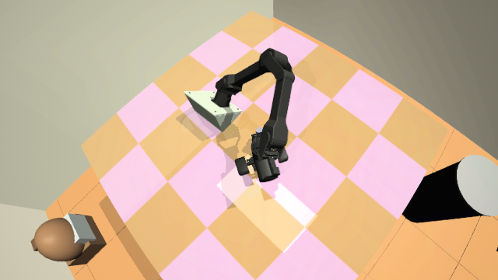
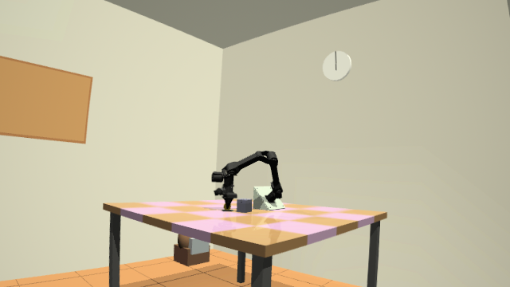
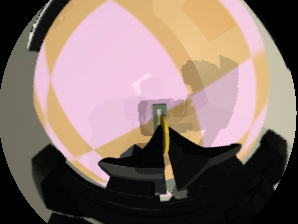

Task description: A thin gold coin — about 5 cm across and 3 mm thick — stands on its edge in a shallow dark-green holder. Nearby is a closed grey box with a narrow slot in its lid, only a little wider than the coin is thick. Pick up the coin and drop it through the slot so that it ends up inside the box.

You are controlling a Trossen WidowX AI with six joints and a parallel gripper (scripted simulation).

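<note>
The gold coin (image 3: 166, 145) stands on edge between my fingertips, seen edge-on in the wrist view. My gripper (image 3: 161, 127) (image 2: 228, 205) points down and is shut on the coin. The dark-green holder (image 3: 159, 105) lies right under the fingertips; its far end shows past the coin, and its near part is hidden by the fingers. The coin appears still in or just at the holder. The grey box (image 2: 244, 206) stands on the table close to the right of the gripper in the exterior view. Its slot cannot be made out. In the top view the arm hides the fingertips and coin.
The checkered table (image 1: 187, 198) (image 2: 191, 227) carries the arm's pale wedge-shaped base (image 1: 218, 106) (image 2: 260, 197), behind the box in the exterior view. A brown round object (image 1: 58, 238) and a white-topped black cylinder (image 1: 476, 184) are beyond the table's edges.
</note>
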